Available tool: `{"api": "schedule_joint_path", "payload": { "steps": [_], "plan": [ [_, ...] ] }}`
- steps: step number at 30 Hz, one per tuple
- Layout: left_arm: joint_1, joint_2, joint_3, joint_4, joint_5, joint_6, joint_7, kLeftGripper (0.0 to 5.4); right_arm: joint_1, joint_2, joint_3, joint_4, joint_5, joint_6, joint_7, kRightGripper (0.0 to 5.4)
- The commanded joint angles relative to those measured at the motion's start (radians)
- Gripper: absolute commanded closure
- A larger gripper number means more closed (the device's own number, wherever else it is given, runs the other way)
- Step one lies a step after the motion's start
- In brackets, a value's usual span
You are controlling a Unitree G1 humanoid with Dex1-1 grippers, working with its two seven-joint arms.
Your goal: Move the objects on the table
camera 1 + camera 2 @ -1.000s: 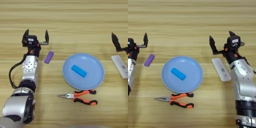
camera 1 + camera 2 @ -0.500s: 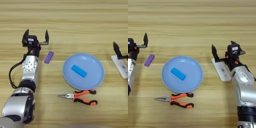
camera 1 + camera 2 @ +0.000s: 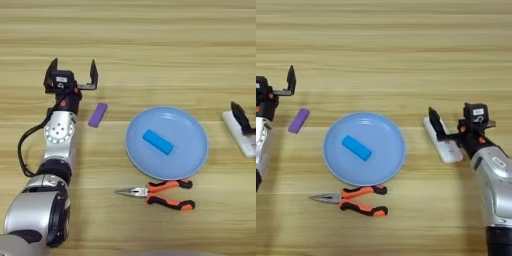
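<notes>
Objects lie spread across the table (image 3: pixel 386 45), and the coming move seems to turn on the white bar (image 3: pixel 442 140) at the robot's right. Its long axis runs away from the robot and a little to the left, slantwise to the plank lines. The right gripper (image 3: pixel 453 125) is right over it, so the right arm is by far the nearer one. One black finger sits on or just above the bar's far left corner, the other is beyond its right edge under the gripper body, so the bar lies between them across its short side. The fingers are spread wide and pinch nothing yet; whether the near finger actually touches the bar I cannot tell.

The plate (image 3: pixel 336 160) sits in the middle, well left of the bar, with the blue block (image 3: pixel 356 148) lying on it. The pliers (image 3: pixel 356 198) lie just in front of the plate, tips pointing left.

The left gripper (image 3: pixel 71 80) hovers far to the left, fingers spread and empty, with the purple block (image 3: pixel 98 114) just to its near right.
</notes>
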Motion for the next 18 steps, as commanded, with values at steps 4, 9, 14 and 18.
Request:
{"api": "schedule_joint_path", "payload": {
  "steps": [4,9,14,18],
  "plan": [
    [-0.012,0.007,-0.005,-0.009,0.009,-0.003,0.004,0.02,0.091,-0.012,0.012,-0.075,0.006,0.05,0.019,0.0],
    [-0.012,0.008,-0.005,-0.009,0.009,-0.003,0.004,0.02,0.123,-0.024,0.035,-0.083,-0.023,0.052,0.025,0.0],
    [-0.013,0.009,-0.005,-0.008,0.01,-0.003,0.004,0.02,0.147,-0.032,0.043,-0.088,-0.029,0.074,0.03,0.0],
    [-0.014,0.01,-0.005,-0.006,0.01,-0.002,0.004,0.02,0.158,-0.037,0.059,-0.079,-0.046,0.092,0.022,0.0]
  ]
}}
